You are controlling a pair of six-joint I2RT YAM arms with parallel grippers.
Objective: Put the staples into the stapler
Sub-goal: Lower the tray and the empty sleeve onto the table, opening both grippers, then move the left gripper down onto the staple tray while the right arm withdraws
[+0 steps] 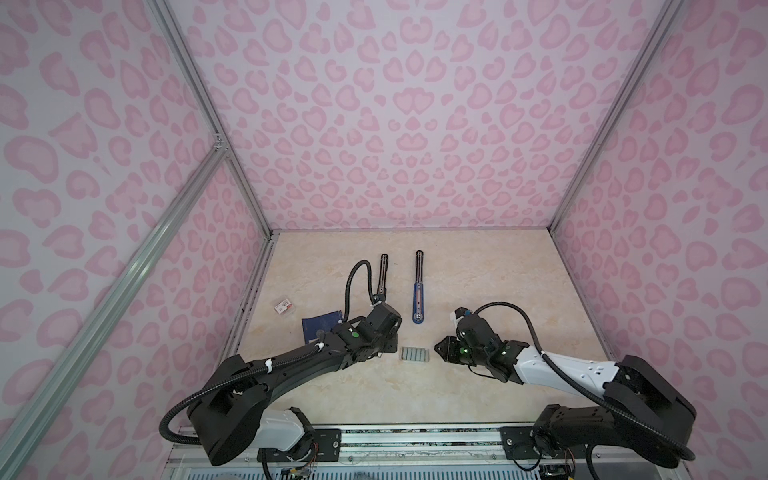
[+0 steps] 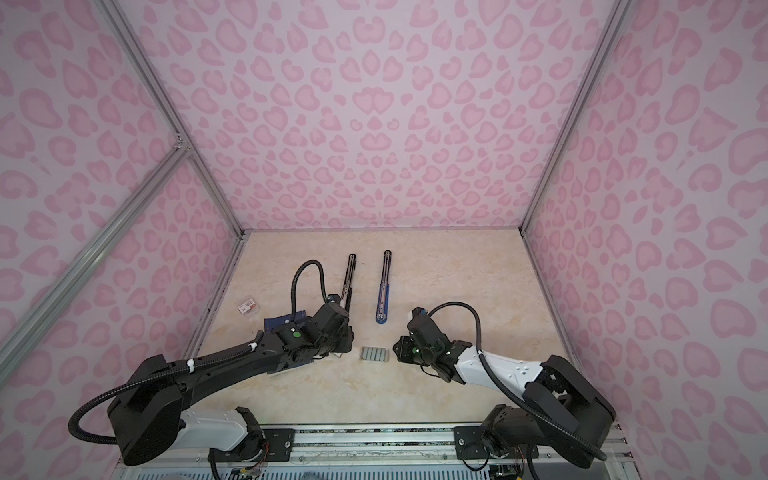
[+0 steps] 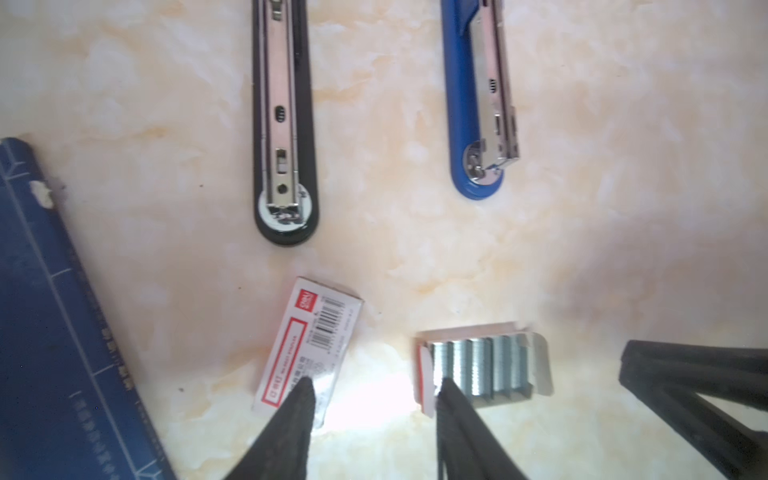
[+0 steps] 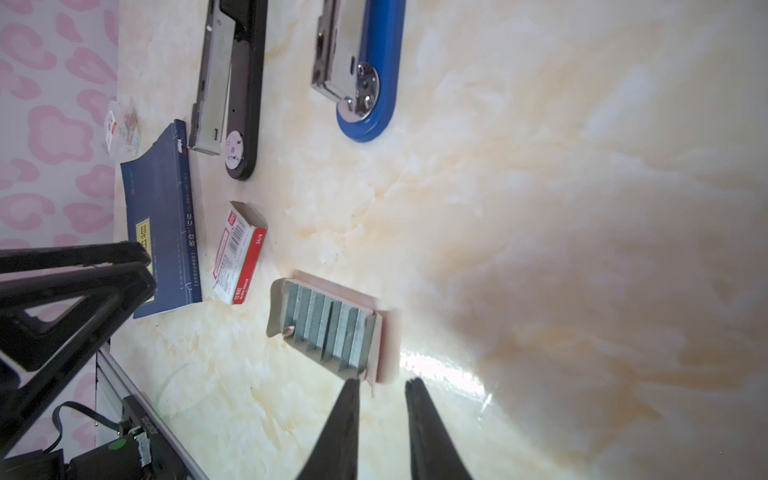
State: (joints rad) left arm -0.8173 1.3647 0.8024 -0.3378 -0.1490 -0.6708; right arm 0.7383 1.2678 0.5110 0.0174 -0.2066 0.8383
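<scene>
Staples [image 1: 414,354] — near-centre worktop [image 1: 498,270], in their open tray [image 3: 540,365], unlifted. Left tool [image 3: 376,384] and right tool [image 4: 382,381] — jaws apart, empty, flanking. Blue stapler [image 1: 418,291], black stapler [image 1: 384,266] opened, farther off; loading outstanding.

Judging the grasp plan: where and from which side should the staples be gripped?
Probably from above, jaws on a strip's two ends: the staples lie flat, packed side by side in an open-topped tray, so only their tops and ends look free.
</scene>
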